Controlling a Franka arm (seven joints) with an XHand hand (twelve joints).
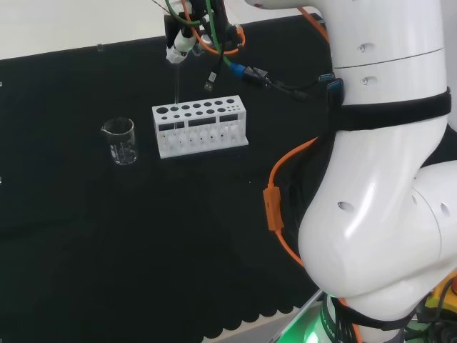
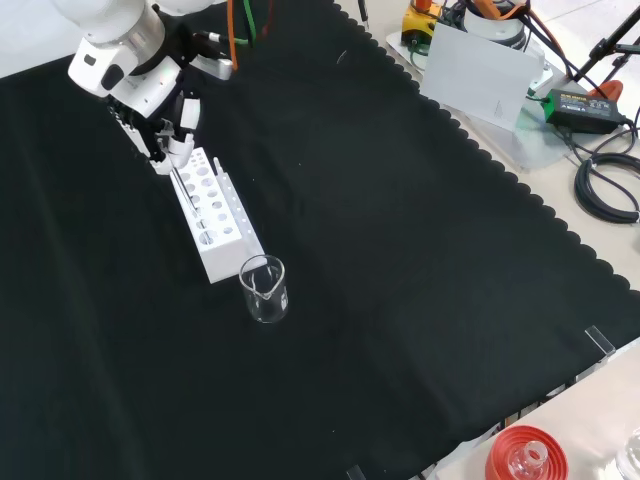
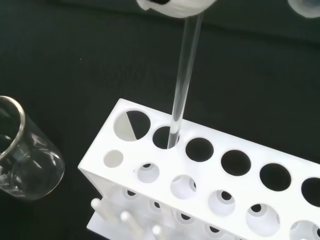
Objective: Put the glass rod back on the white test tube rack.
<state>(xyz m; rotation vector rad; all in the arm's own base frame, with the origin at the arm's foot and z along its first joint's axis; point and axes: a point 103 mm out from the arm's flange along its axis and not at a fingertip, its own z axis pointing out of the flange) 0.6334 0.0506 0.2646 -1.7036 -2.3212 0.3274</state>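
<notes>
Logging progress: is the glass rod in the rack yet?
Partly in: the glass rod, upright in the hand, has its tip inside a hole of the rack.

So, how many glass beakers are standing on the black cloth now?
1. The beaker stands just left of the white rack in the head view and in front of it in the front view. Clear ware elsewhere may escape notice.

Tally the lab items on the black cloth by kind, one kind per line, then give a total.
Glass rod, held by the robot hand with its tip in a rack hole: 1
White test tube rack: 1
Clear glass beaker: 1
Total: 3
</notes>
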